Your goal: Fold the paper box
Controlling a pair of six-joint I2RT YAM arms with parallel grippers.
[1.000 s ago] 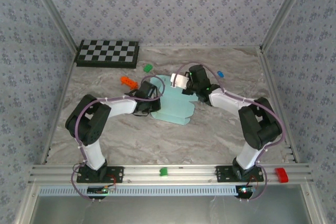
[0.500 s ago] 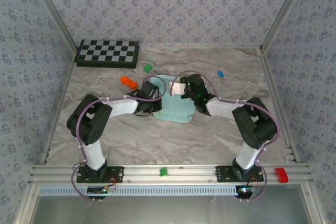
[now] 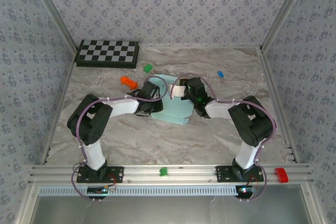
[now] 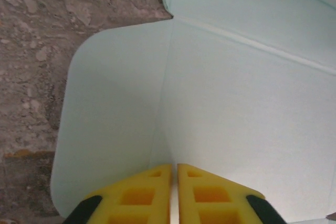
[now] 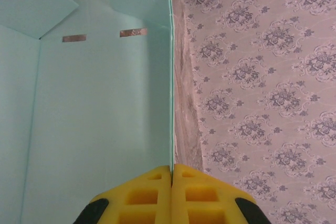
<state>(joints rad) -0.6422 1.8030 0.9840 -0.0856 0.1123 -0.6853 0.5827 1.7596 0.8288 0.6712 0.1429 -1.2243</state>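
Folding is judged under way: 1 panel of the pale aqua-blue thin-card paper box (image 3: 176, 107), at the centre of the table (image 3: 157, 142), has been swung left by the right gripper (image 5: 171, 168), clamped on its edge. At the left gripper (image 4: 174, 167) the jaws are nearly together; a hold cannot be told.

Left arm (image 3: 113, 107), black-and-white jointed links: elbow raised over the base, forearm laid low, pointed right toward table centre. Left gripper (image 4: 174, 167), yellow ribbed fingers (image 4: 142, 195): tips almost together, thin slit between them; crease of the pale aqua-blue thin-card paper box (image 4: 236, 103) running into the slit, grip not confirmed. Right arm (image 3: 227, 108), same build: elbow high, forearm pointed left. Right gripper (image 5: 171, 167): yellow fingers pressed tip to tip, clamped on an upright edge of the paper box. Wrists close together, facing each other.
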